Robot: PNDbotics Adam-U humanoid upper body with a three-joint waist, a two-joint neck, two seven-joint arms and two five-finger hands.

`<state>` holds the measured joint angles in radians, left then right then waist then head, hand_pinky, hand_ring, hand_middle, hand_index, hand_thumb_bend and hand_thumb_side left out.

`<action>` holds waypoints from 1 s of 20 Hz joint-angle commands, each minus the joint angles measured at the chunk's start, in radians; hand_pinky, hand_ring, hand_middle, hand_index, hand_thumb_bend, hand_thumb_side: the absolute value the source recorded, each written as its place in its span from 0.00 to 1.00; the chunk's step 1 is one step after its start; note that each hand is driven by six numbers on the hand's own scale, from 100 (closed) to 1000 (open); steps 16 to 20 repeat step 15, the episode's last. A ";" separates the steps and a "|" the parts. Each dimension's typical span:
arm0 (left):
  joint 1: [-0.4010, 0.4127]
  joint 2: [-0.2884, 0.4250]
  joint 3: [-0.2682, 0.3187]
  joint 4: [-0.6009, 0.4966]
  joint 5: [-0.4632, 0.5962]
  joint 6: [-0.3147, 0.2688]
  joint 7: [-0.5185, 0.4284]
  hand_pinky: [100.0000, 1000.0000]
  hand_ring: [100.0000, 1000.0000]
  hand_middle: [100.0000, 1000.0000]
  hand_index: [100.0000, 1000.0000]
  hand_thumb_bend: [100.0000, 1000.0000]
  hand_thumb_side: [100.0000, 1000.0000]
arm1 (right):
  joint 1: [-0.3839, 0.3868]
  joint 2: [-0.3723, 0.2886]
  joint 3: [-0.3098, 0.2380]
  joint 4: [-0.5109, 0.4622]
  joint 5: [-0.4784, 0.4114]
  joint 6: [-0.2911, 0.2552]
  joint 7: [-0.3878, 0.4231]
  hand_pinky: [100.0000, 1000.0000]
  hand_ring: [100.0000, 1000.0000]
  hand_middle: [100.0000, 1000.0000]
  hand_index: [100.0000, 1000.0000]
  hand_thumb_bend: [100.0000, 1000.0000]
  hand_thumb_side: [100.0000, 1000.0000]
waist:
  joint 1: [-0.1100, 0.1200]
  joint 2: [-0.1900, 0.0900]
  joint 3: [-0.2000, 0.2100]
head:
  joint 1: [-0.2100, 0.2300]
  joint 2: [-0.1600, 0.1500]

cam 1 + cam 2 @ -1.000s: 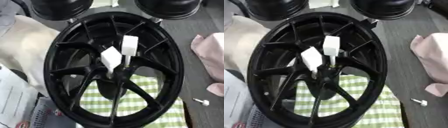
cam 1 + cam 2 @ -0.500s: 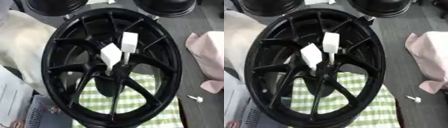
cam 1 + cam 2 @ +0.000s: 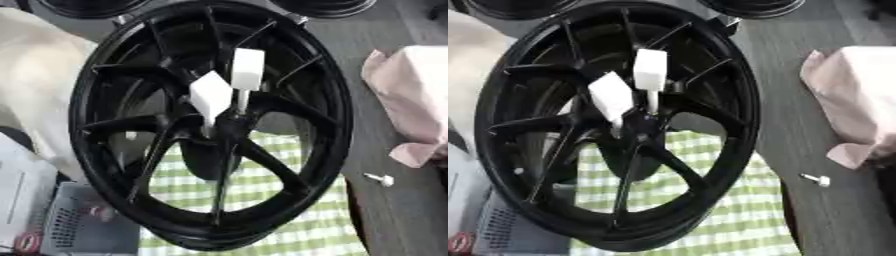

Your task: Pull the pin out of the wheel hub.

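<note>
A black multi-spoke wheel (image 3: pixel 114 165) stands tilted in the middle of both views, over a green-and-white checked cloth (image 3: pixel 280 210). Two pins with white block-shaped heads stick out of its hub (image 3: pixel 223 125): the left pin (image 3: pixel 211 95) leans a little to the left, the right pin (image 3: pixel 247 70) stands upright beside it. A small white pin (image 3: pixel 380 178) lies loose on the grey table to the wheel's right. Neither of my hands shows in either view.
A pink cloth (image 3: pixel 859 110) lies bunched at the right edge. A cream cloth (image 3: pixel 35 80) sits at the left. Two more black wheels (image 3: pixel 324 6) show at the top edge. A grey perforated box (image 3: pixel 74 225) and white paper lie at the lower left.
The whole picture has slid upward, so the camera has tilted. The wheel and both pins stand as before.
</note>
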<state>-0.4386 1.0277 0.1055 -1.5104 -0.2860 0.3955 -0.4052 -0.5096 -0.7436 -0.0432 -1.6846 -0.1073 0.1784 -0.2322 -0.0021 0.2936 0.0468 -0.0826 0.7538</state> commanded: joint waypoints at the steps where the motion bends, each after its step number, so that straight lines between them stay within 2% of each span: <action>1: -0.009 0.023 0.031 -0.024 0.025 0.001 0.016 0.77 0.73 0.64 0.73 0.78 0.40 | -0.014 -0.023 -0.015 -0.006 -0.003 -0.004 -0.002 0.83 0.68 0.61 0.73 0.27 0.32 | 0.004 -0.028 0.002 | -0.002 -0.015; 3: -0.010 0.009 0.044 -0.045 0.047 0.007 0.056 0.75 0.72 0.62 0.71 0.77 0.41 | -0.016 -0.024 -0.014 -0.008 -0.004 -0.005 -0.001 0.83 0.68 0.61 0.73 0.27 0.32 | 0.006 -0.033 0.001 | -0.001 -0.018; 5: -0.009 -0.014 0.062 -0.076 0.094 -0.002 0.123 0.72 0.70 0.60 0.70 0.80 0.43 | -0.016 -0.026 -0.015 -0.009 -0.005 -0.006 -0.001 0.83 0.68 0.61 0.73 0.27 0.32 | 0.006 -0.036 0.004 | -0.001 -0.024; 10: 0.021 -0.106 0.104 -0.165 0.271 -0.063 0.364 0.69 0.67 0.57 0.68 0.85 0.45 | -0.021 -0.027 -0.017 -0.012 -0.007 -0.008 -0.001 0.83 0.68 0.61 0.73 0.27 0.31 | 0.005 -0.042 0.010 | 0.007 -0.040; 15: 0.030 -0.201 0.124 -0.224 0.392 -0.105 0.527 0.67 0.65 0.56 0.67 0.86 0.45 | -0.028 -0.026 -0.016 -0.021 -0.009 -0.011 0.001 0.84 0.68 0.61 0.73 0.27 0.31 | 0.002 -0.044 0.008 | 0.011 -0.044; 20: 0.030 -0.201 0.124 -0.224 0.392 -0.105 0.527 0.67 0.65 0.56 0.67 0.86 0.45 | -0.028 -0.026 -0.016 -0.021 -0.009 -0.011 0.001 0.84 0.68 0.61 0.73 0.27 0.31 | 0.002 -0.044 0.008 | 0.011 -0.044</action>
